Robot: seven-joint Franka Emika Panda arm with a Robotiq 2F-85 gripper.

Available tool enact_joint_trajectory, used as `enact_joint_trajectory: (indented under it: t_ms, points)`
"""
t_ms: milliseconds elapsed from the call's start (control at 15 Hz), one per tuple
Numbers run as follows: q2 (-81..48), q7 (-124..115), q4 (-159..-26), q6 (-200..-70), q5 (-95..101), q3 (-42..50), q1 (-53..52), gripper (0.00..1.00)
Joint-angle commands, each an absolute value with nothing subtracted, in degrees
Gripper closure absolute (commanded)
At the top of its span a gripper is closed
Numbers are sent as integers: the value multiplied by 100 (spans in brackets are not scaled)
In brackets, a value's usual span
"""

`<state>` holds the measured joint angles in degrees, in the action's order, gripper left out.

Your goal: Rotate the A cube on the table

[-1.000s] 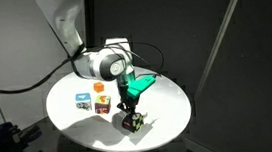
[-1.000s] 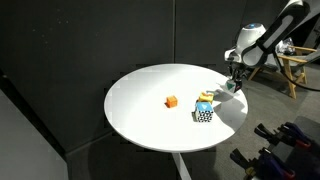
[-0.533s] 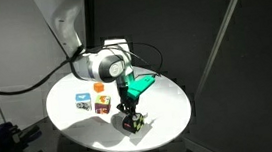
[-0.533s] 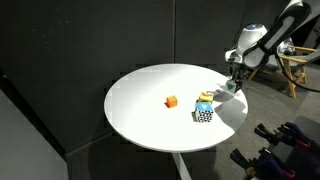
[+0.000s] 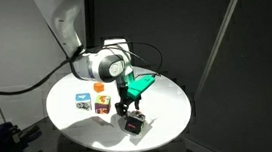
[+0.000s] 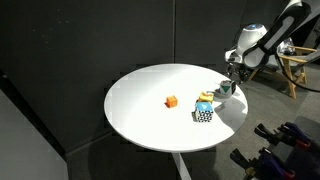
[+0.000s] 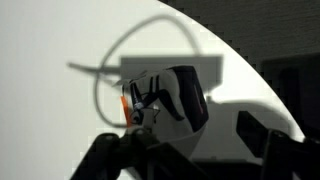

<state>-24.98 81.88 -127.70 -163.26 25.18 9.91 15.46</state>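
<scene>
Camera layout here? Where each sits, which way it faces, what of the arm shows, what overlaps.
Exterior view: raised, facing the arm across the table, looking down; arm and gripper above the A cube.
Exterior view: farther back, from another side; whole table, arm entering at right.
Wrist view: on the wrist, looking down at the A cube on the table; open jaws' dark tips at bottom.
Shared: table in all; arm in both exterior views.

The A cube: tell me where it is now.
In an exterior view the A cube sits on the table near its front edge, just under the gripper.
</scene>
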Motion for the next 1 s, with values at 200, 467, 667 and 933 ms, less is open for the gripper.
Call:
enact_joint_trajectory:
  t_ms: [200, 467, 667, 933]
  points:
    - [-2364, 8037, -12850, -16298, 2571, 1107, 1434, 0]
    - [-2370, 7315, -12813, -16115, 2539, 1312, 1239, 0]
    - [-2487, 7351, -12761, -16166, 2563, 1205, 1350, 0]
    - [-2486, 7287, -12761, -16153, 2567, 1221, 1336, 0]
